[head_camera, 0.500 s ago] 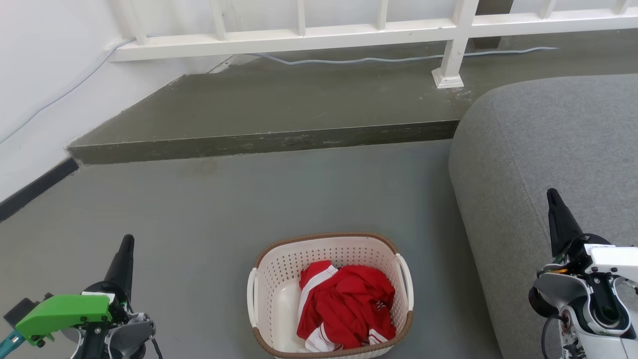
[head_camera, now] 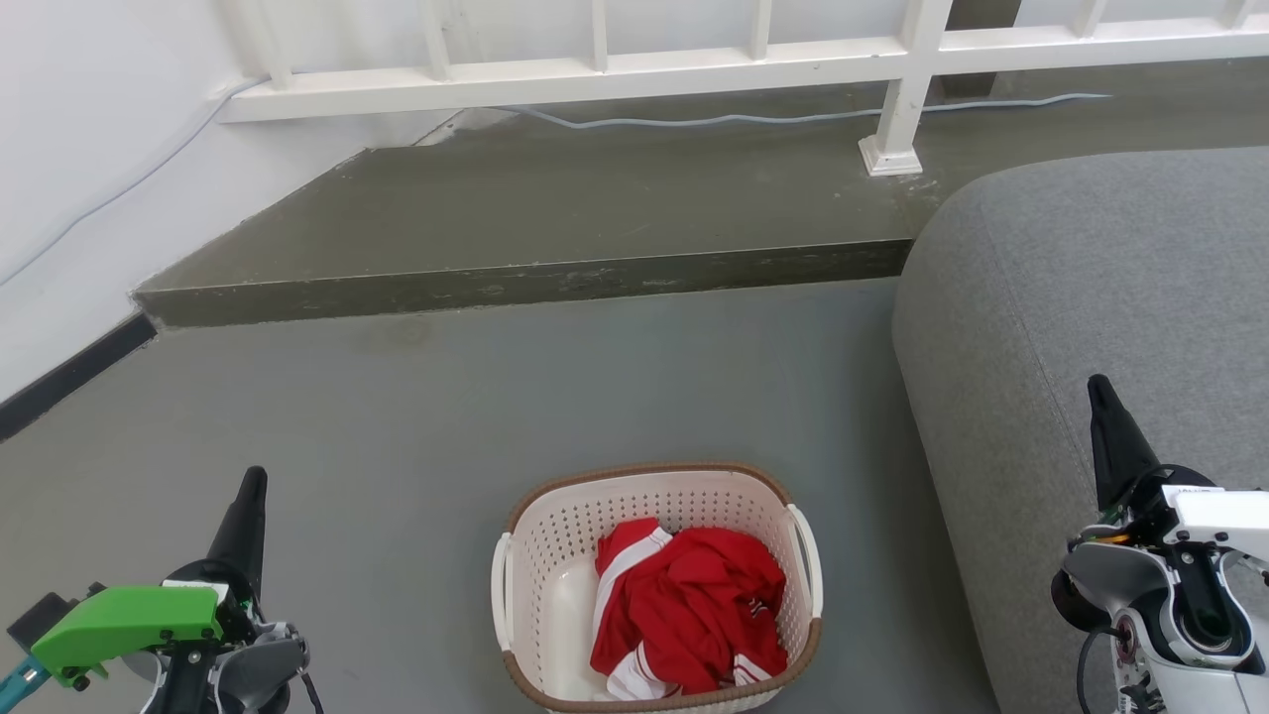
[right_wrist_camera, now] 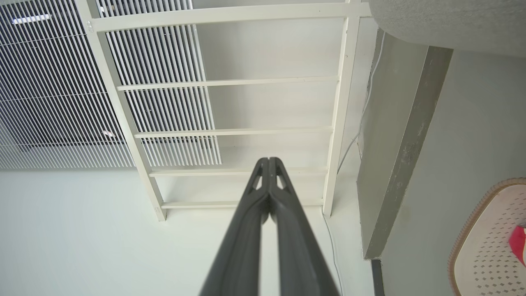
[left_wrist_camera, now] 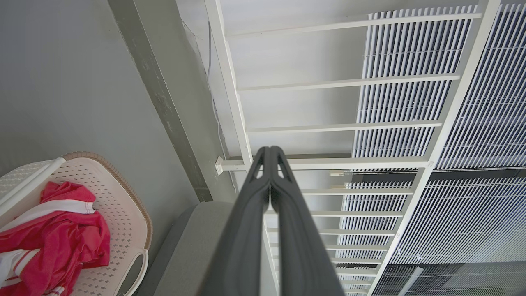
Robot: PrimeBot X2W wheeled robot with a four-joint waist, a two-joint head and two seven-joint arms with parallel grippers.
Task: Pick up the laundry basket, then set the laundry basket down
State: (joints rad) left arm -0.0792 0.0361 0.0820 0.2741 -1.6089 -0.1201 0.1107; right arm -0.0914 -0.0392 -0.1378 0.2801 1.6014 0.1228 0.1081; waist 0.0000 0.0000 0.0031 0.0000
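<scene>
Laundry basket point(left_wrist_camera: 119, 193) cropped in wrist views; left gripper point(left_wrist_camera: 270, 150), right gripper point(right_wrist_camera: 268, 159) pressed together.

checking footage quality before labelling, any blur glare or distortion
Head view: sharp, soft even light, no glare on the laundry basket. Left wrist view: railing splays under the wide lens, left hand soft up close. Right wrist view: same splay, wall washed pale.

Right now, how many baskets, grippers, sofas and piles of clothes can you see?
Basket: 1
Grippers: 2, the left gripper and the right gripper
Sofa: 1
Red clothes pile: 1
Total: 5
</scene>
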